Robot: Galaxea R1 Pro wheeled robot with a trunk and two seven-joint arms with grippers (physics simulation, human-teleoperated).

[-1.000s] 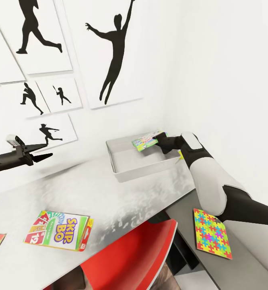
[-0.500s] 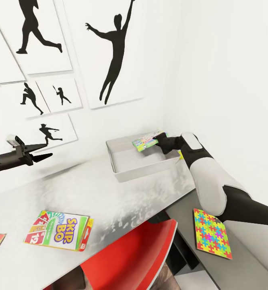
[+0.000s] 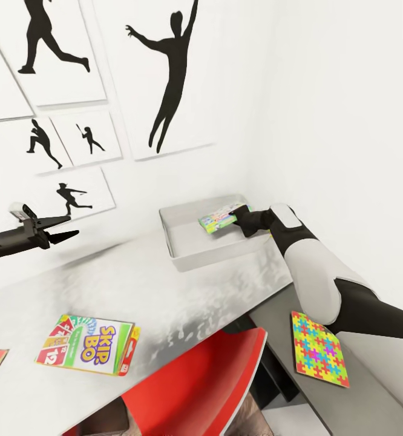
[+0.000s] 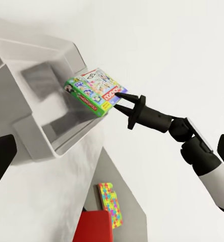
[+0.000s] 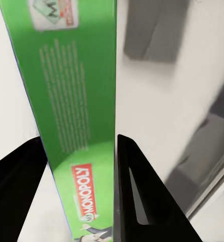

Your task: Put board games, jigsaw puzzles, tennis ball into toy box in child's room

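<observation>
The right gripper is clamped on a green game box, holding it over the far right part of the grey bin on the desk. The left gripper, fingers slightly apart, hangs empty above the desk at the left. Another game box lies near the front edge, and a puzzle board lies on the lower section at right.

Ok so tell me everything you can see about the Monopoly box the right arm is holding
The flat green Monopoly board game box looks like printed cardboard: green side panels with small text and a red Monopoly logo, and a pale printed top face. The right gripper is shut on one short end, holding it tilted in the air over the shallow light-grey toy box, above its open inside. Nothing else touches it.
</observation>
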